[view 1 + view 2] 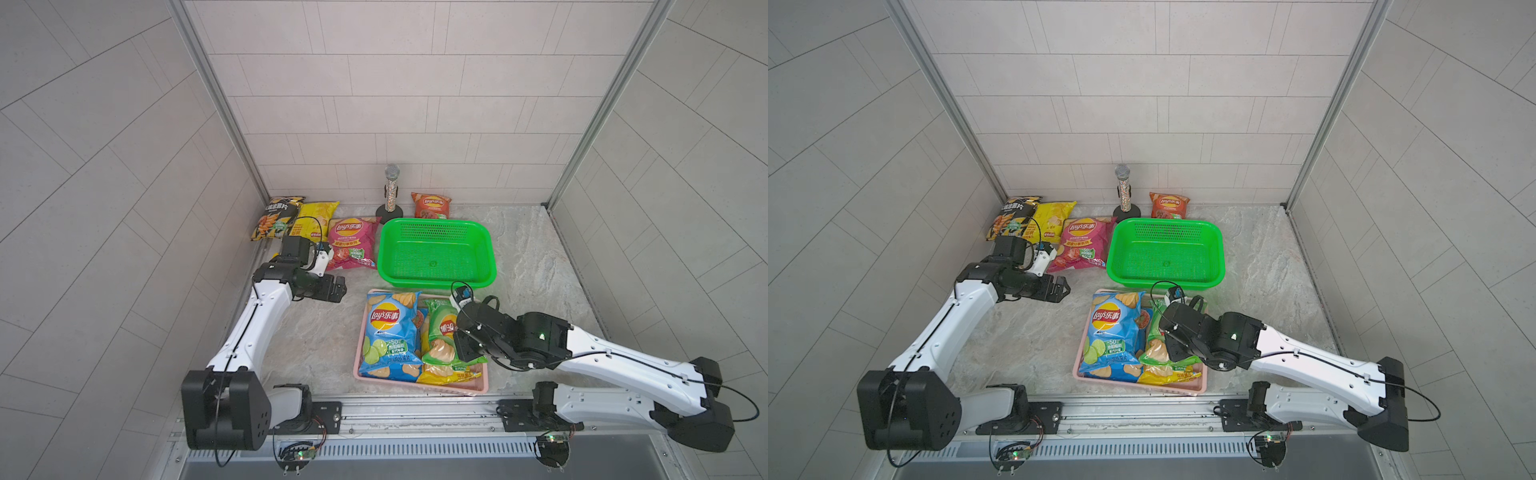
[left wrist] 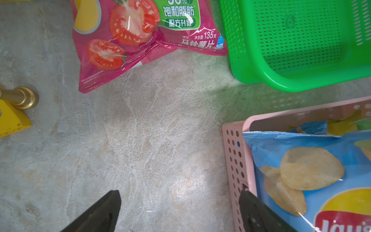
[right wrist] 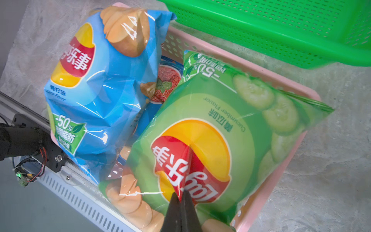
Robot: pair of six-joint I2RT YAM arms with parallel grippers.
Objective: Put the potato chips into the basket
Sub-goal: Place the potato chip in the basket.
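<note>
Top views: the left arm is bent at the elbow. The left gripper is over the bare marble table, near the magenta Lay's bag. The right arm reaches in low, its wrist over the pink tray, with the right gripper on the green cucumber Lay's bag. This bag lies in the tray beside the blue lime Lay's bag. The green basket is just behind the tray.

Left wrist: fingers spread wide, holding nothing.

Right wrist: the right gripper is pressed together, pinching a fold of the green bag at its logo.
</note>
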